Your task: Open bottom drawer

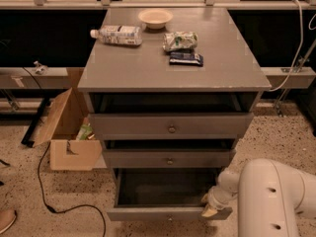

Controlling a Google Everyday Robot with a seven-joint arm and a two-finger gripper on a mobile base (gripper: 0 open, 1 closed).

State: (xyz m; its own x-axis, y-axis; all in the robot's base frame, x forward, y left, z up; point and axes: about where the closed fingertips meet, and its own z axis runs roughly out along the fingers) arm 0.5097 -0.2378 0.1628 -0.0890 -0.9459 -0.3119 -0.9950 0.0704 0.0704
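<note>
The grey cabinet has three drawers. The bottom drawer [168, 213] is pulled well out, its dark inside showing and its front panel near the lower edge of the camera view. Its small knob barely shows at the panel's middle. My gripper [208, 206] is at the drawer's front right corner, against the top edge of the panel. The white arm [276, 196] fills the lower right. The middle drawer [169, 158] and the top drawer [171, 126] are each slightly out.
On the cabinet top [123, 68] lie a plastic bottle [116, 34], a bowl [155, 18], a green snack bag [180, 40] and a dark packet [185, 59]. An open cardboard box [69, 132] stands to the left, with a black cable [44, 191] on the speckled floor.
</note>
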